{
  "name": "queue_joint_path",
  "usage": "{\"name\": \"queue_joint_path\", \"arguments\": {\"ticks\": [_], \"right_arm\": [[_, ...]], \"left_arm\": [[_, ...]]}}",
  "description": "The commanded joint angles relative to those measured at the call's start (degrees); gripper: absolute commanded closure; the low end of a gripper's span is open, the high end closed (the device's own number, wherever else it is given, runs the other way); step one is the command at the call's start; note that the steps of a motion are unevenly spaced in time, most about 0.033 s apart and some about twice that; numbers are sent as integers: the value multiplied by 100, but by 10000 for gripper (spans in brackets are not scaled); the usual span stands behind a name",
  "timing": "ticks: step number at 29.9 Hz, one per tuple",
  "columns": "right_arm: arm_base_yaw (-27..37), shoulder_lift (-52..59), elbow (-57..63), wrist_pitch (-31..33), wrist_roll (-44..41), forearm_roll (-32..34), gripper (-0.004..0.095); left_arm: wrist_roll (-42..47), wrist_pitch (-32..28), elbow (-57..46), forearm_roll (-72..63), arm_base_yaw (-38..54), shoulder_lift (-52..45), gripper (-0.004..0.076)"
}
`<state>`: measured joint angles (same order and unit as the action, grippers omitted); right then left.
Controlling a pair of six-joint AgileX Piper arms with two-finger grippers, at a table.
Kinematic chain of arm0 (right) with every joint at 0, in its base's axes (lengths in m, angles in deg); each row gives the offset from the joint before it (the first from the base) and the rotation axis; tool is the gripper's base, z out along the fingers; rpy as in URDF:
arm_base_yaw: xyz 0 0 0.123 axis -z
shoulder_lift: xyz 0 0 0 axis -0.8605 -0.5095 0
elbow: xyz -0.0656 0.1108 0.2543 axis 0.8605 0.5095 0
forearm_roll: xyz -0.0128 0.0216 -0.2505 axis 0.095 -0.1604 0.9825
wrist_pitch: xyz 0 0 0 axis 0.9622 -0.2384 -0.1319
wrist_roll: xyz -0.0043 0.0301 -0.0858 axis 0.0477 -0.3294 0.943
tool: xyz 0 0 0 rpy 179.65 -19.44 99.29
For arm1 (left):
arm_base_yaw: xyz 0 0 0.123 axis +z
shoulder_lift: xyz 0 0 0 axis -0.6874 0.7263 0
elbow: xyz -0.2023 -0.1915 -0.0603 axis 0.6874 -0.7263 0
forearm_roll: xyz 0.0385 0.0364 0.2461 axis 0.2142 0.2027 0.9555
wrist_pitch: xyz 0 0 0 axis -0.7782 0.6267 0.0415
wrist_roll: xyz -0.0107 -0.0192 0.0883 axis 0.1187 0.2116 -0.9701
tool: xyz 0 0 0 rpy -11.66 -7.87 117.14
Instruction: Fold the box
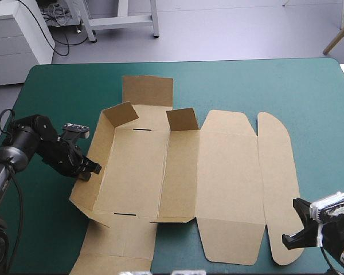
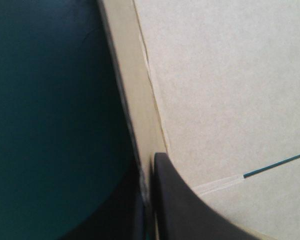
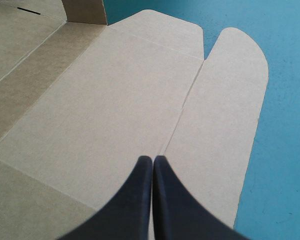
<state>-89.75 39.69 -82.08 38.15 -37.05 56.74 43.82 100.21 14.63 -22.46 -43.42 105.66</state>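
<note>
While the left claw [image 1: 90,171] pinches the box [image 1: 137,172] wall, a slip may drop it flat. Right claw [image 3: 152,165]: clenched, empty.

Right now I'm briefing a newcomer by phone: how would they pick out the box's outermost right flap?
On the teal-green table lies a brown box. Follow it to its right end, by the right gripper, to the last flap. Unlike the wide panel beside it, it is narrow with rounded ends.
</note>
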Motion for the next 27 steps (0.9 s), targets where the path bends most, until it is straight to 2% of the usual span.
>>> {"name": "queue_joint_path", "arguments": {"ticks": [1,4,7,9,13,15,27], "right_arm": [[14,-53,-138,-344,63,124,922],[14,-53,-138,-303,78,124,922],[14,-53,-138,-226,78,124,922],[14,-53,-138,-218,106,124,922],[14,-53,-138,-218,106,124,922],[14,-53,-138,-218,106,124,922],[14,-53,-138,-204,120,124,922]], "left_arm": [[97,146,108,178,-211,-149,732],[189,54,127,179,-222,-149,707],[244,277,246,200,-222,-149,597],[244,521,406,200,-222,-149,467],[464,522,787,82,-222,-149,181],[555,522,1066,82,-222,-149,94],[795,492,2594,-14,-222,-445,84]]}}
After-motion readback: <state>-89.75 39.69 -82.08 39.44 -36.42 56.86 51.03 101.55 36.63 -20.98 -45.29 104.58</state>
